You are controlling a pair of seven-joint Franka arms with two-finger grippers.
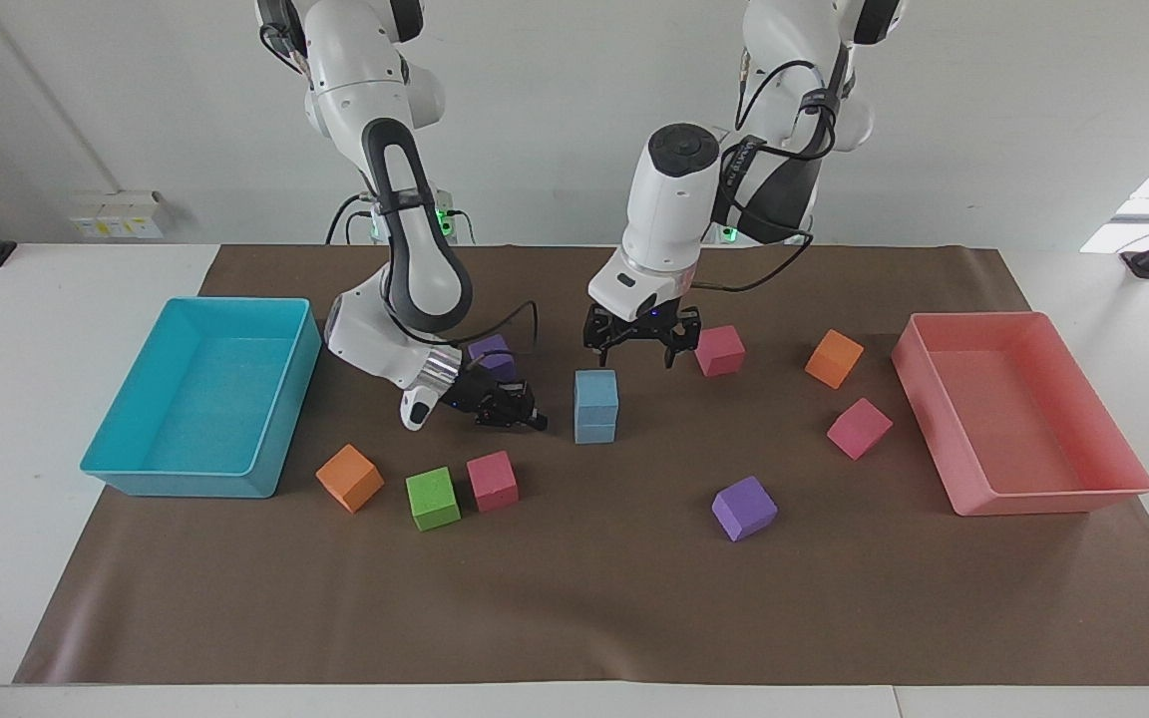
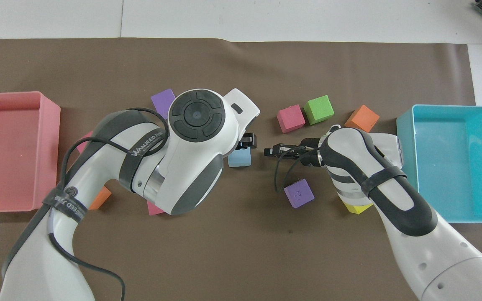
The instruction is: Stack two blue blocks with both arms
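Observation:
Two sky-blue blocks stand stacked, the upper blue block point(image 1: 595, 388) squarely on the lower blue block point(image 1: 594, 428), mid-table on the brown mat; the overhead view shows the top block point(image 2: 239, 158) partly under the left wrist. My left gripper point(image 1: 642, 349) hangs open and empty in the air, above the stack and a little toward the left arm's end, touching nothing. My right gripper point(image 1: 523, 412) lies low and level beside the stack, toward the right arm's end, a short gap from it; it also shows in the overhead view point(image 2: 269, 150).
A purple cube point(image 1: 492, 353) sits close by the right wrist. Pink point(image 1: 492, 480), green point(image 1: 432, 498) and orange point(image 1: 349, 477) cubes lie farther from the robots. A pink cube point(image 1: 720, 350) sits by the left gripper. A turquoise tray point(image 1: 186, 485) and a pink tray point(image 1: 1033, 497) stand at the ends.

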